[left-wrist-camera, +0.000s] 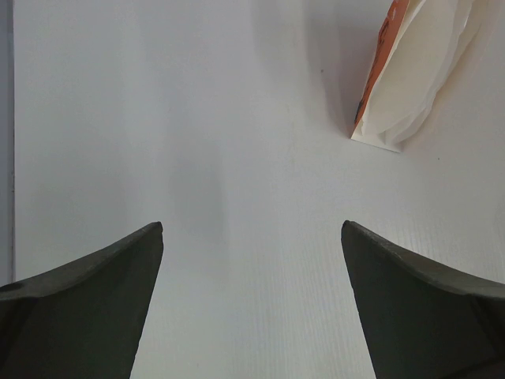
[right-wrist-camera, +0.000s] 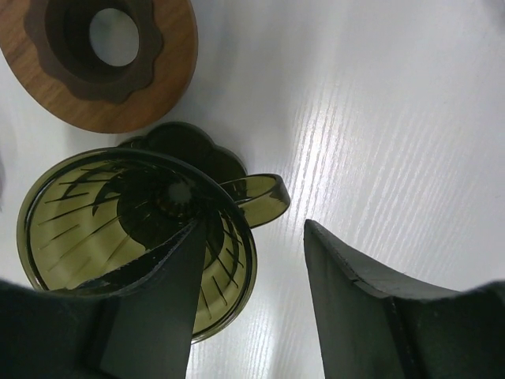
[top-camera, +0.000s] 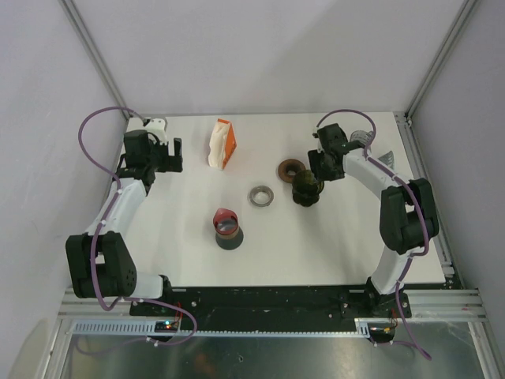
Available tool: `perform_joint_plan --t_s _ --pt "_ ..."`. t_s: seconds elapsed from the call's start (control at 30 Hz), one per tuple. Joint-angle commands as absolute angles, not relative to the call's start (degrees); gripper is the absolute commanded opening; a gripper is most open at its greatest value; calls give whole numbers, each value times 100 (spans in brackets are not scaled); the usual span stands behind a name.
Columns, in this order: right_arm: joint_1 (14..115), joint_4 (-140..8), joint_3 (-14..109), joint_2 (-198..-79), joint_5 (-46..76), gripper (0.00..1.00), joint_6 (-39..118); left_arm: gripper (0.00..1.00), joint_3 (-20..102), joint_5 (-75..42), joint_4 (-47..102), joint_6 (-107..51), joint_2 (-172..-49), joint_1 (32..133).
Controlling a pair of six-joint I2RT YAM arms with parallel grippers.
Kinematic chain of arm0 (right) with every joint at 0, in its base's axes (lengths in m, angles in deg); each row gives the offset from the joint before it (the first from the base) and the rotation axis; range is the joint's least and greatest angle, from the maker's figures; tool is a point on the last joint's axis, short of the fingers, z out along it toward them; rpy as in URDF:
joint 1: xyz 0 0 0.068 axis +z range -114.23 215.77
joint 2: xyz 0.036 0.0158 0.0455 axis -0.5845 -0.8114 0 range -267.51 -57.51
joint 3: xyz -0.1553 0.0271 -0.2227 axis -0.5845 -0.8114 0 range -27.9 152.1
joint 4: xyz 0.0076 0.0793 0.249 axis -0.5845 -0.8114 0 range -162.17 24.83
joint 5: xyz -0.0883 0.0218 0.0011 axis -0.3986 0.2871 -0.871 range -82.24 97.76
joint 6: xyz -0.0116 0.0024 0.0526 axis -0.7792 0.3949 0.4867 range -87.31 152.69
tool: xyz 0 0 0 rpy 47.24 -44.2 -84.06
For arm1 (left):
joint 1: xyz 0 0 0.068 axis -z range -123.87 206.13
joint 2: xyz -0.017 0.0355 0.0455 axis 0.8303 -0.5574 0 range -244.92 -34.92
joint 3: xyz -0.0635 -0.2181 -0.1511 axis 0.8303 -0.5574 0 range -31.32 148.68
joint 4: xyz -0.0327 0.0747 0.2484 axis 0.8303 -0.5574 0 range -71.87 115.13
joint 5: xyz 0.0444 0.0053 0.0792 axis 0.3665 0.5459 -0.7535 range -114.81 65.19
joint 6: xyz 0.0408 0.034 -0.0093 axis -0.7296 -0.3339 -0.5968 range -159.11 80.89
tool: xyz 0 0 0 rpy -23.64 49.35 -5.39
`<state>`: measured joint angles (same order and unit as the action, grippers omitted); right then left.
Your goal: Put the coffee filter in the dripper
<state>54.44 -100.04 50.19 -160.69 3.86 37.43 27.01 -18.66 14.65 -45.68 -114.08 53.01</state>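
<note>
Filter pack (left-wrist-camera: 410, 71) lies ahead-right of left gripper (left-wrist-camera: 252, 229), whose fingers are spread and empty. Right gripper (right-wrist-camera: 257, 223) straddles dripper (right-wrist-camera: 87, 213) rim, one finger inside, unclamped. Step: likely gripping dripper. Next: right closes on dripper rim.

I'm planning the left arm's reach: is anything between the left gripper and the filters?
Nothing visible. Only bare table lies between the open left gripper and the filters, off to the right in the wrist view. At the goal, though, one finger of the right gripper appears to sit inside the dripper.
</note>
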Motion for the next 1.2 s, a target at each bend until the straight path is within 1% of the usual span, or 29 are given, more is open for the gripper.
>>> perform_joint_plan --t_s 0.0,0.07,0.2,0.37,0.4,0.43,0.47,0.63,0.73,0.87,1.03,1.1,1.17 --pt "5521 -10104 4965 -15823 367 57 3644 100 2845 -1907 1533 -4709 -11337 5308" --pt "5524 -10121 4877 -15881 377 55 3627 100 2849 -1909 1537 -4717 -11333 5306" --pt "5469 -10090 4816 -16013 546 40 3642 100 2853 -1907 1534 -4723 -11322 5305" --pt "5488 -10052 4813 -16068 780 17 3628 100 2843 -1923 1537 -4732 -11283 5305" --pt "5499 -10060 4813 -16060 822 9 3607 100 2839 -1921 1529 -4730 -11272 5305" --pt "5513 -10081 4817 -16030 825 4 3592 100 2838 -1929 1529 -4734 -11263 5305" --pt "5538 -10105 4833 -15997 801 2 3576 100 2841 -1932 1525 -4740 -11254 5305" --pt "5661 -10495 5083 -15508 487 0 3473 100 2871 -1940 1473 -4780 -11213 5305" --pt "5774 -10853 5433 -15086 517 0 3415 100 2922 -1922 1395 -4838 -11184 5307" --pt "6294 -11337 6115 -14796 864 0 3124 100 2990 -1809 1225 -4941 -11110 5308" --pt "7372 -11896 7143 -14937 1145 0 2936 100 3016 -1668 956 -5045 -10932 5311" --pt "7589 -11911 7430 -15009 1488 0 3015 100 2997 -1649 863 -5056 -10819 5311" --pt "7717 -11770 7592 -15049 2134 0 3135 100 2982 -1632 796 -5078 -10736 5306"
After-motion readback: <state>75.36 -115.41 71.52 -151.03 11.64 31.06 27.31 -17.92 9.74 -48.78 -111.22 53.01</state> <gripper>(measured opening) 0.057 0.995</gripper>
